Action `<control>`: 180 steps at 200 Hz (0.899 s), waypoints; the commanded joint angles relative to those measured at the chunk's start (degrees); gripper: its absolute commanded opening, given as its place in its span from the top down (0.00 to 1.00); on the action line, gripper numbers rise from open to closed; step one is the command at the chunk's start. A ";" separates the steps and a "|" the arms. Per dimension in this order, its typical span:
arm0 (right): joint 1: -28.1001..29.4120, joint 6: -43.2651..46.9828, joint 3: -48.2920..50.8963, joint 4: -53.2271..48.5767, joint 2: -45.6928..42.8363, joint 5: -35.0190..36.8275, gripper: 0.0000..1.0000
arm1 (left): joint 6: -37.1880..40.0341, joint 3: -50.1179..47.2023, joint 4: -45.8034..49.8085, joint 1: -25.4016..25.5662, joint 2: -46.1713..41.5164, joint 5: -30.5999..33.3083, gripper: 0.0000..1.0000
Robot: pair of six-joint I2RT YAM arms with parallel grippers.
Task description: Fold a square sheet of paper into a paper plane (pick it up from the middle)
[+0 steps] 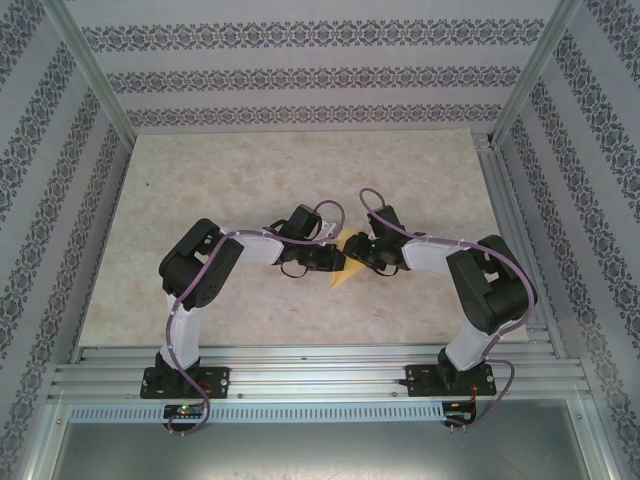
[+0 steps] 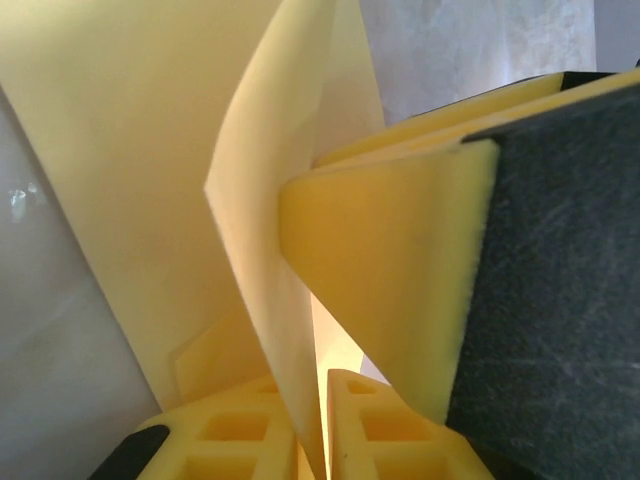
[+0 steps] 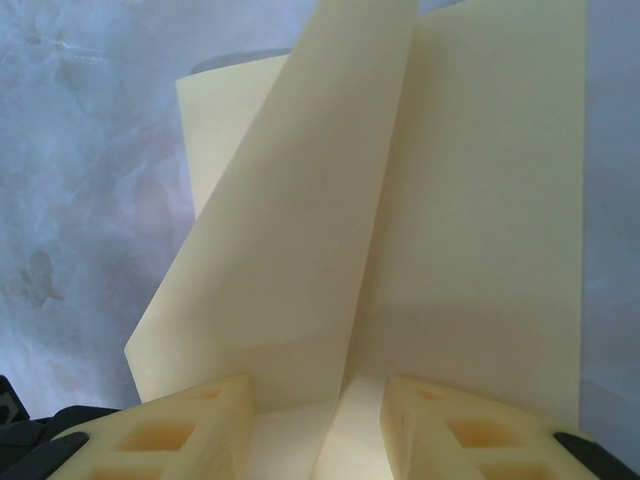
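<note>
Top view: both arms are seen bent inward over the marbled table point(image 1: 250, 180), with the left gripper point(image 1: 335, 262) and right gripper point(image 1: 358, 255) meeting nose to nose at mid-table. The sheet of paper point(image 1: 343, 276) is caught there as a small yellow wedge between them. Finger positions can't be read from up there (too small, hidden by the wrists).

Left wrist view: the folds are given close up. The sheet of paper point(image 2: 150, 150) is partly folded, with one upright flap running down into the left gripper point(image 2: 312, 395). Its two yellow fingers are nearly pressed together with that flap loose between them. One foam pad point(image 2: 390, 280) of the other gripper, black-backed, is seen against the paper from the right.

Right wrist view: the sheet of paper point(image 3: 330, 220) is seen as overlapping panels with a crease running toward the camera, over the table surface. The right gripper point(image 3: 318, 390) has its fingers spread, the crease lying in the gap; contact with the pads cannot be told.

Counted: two arms, two grippers, one paper sheet, one table.
</note>
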State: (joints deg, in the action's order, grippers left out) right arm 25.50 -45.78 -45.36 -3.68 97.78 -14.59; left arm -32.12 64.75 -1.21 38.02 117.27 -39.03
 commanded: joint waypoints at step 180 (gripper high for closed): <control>1.40 -7.16 -2.00 -14.09 6.81 11.68 0.59 | 0.83 -13.07 -2.85 3.13 -17.73 18.52 0.65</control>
State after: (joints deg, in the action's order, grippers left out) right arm 26.92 -51.57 -49.74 -8.67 100.03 -9.63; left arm -33.39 53.69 -2.31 38.63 101.84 -29.06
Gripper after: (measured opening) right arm 0.404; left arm 0.323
